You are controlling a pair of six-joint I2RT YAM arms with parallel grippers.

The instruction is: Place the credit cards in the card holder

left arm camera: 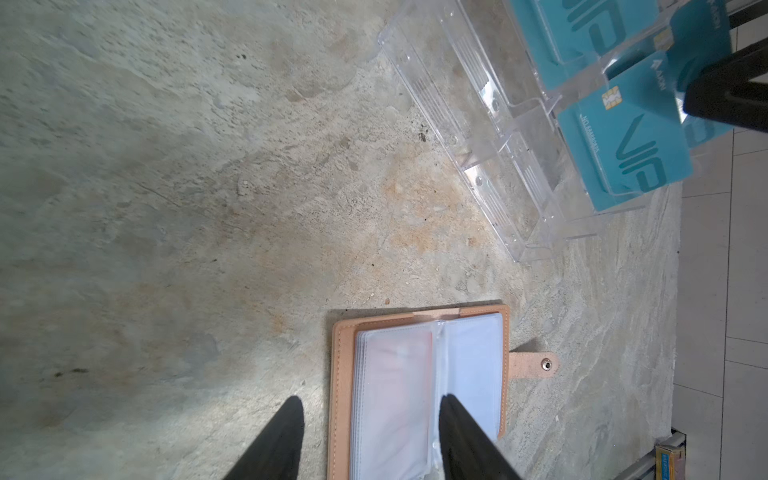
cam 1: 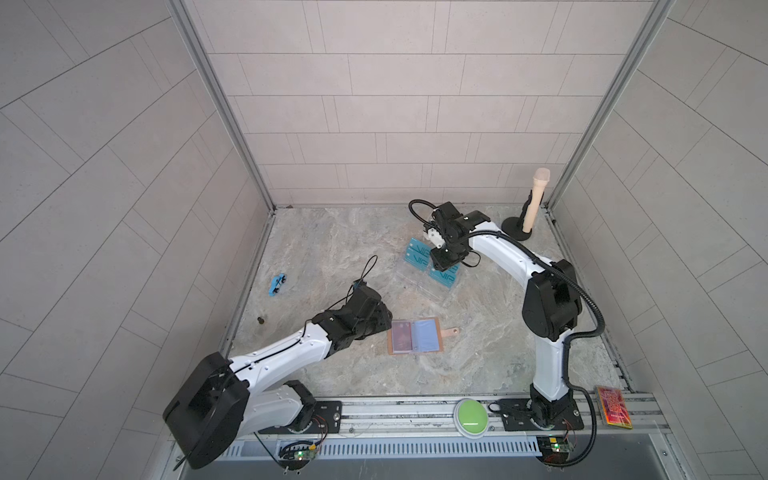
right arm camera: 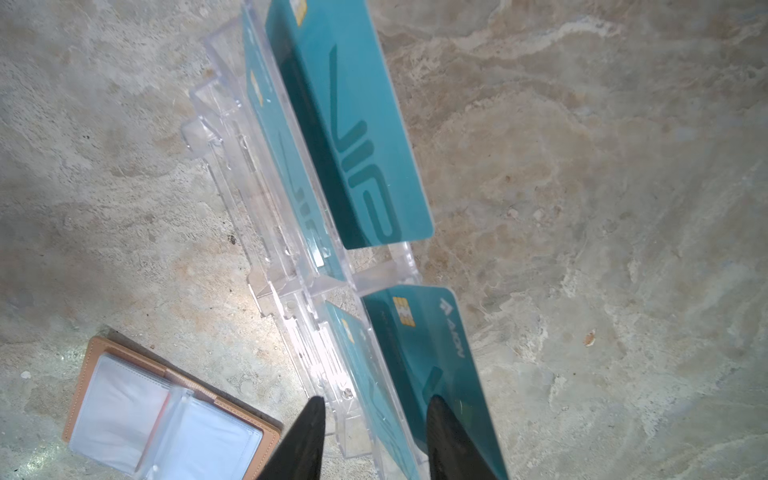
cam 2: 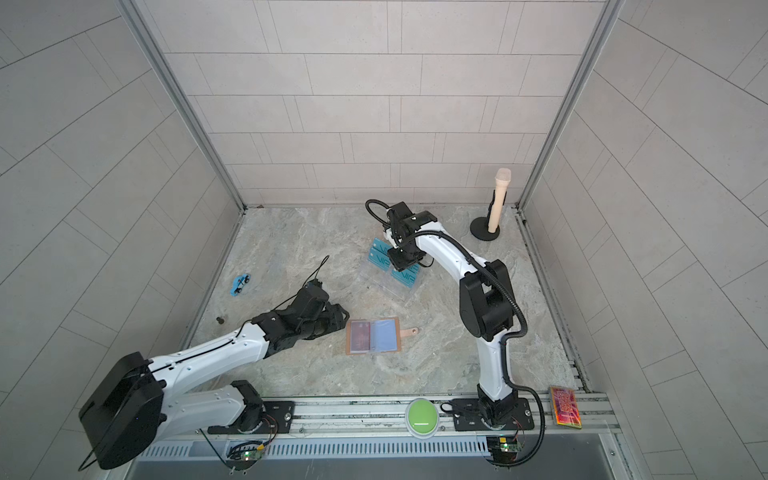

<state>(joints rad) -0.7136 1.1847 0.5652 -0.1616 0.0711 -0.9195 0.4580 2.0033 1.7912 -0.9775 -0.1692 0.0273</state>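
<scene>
Card holder (cam 1: 428, 336): open flat on the marble-look table (cam 1: 332, 249), front-middle, well apart from the clear acrylic stand (cam 1: 419, 286). Tan-pink stitched cover, stack of cloudy pale-blue pocket sleeves inside. Closing tab (left arm camera: 534, 365) with a metal snap, sticking out past one long edge. Red card (cam 1: 402, 336) already in the top sleeve of the page nearer the left arm, showing reddish through the plastic. Facing page plain pale blue.

Teal cards (right arm camera: 353, 137): four visible in the right wrist view, all in the stand and tilted back. Two side by side in the rear tier, two in the tier ahead of it. Glossy teal, darker "VIP" lettering, gold chip near one end, small white logo beside the chip on one.

Right gripper (right arm camera: 376, 399): over the stand, jaws parted at a middling gap, nothing visibly clamped. Tips straddling the top edges of one side's pair of cards. One fingertip (right arm camera: 446, 432) overlapping the rear card's face; contact not resolvable.

Left gripper (left arm camera: 372, 399): low at the holder, jaws apart at middling width, gripping nothing. One fingertip (left arm camera: 457, 424) over the holder's fold, the other over bare table just beside the cover edge.

Elsewhere: blue toy car (cam 1: 277, 284) at far left, microphone (cam 1: 536, 199) upright in the back right corner, green button (cam 1: 471, 417) and orange-pink patterned slab (cam 1: 614, 406) on the front rail.
</scene>
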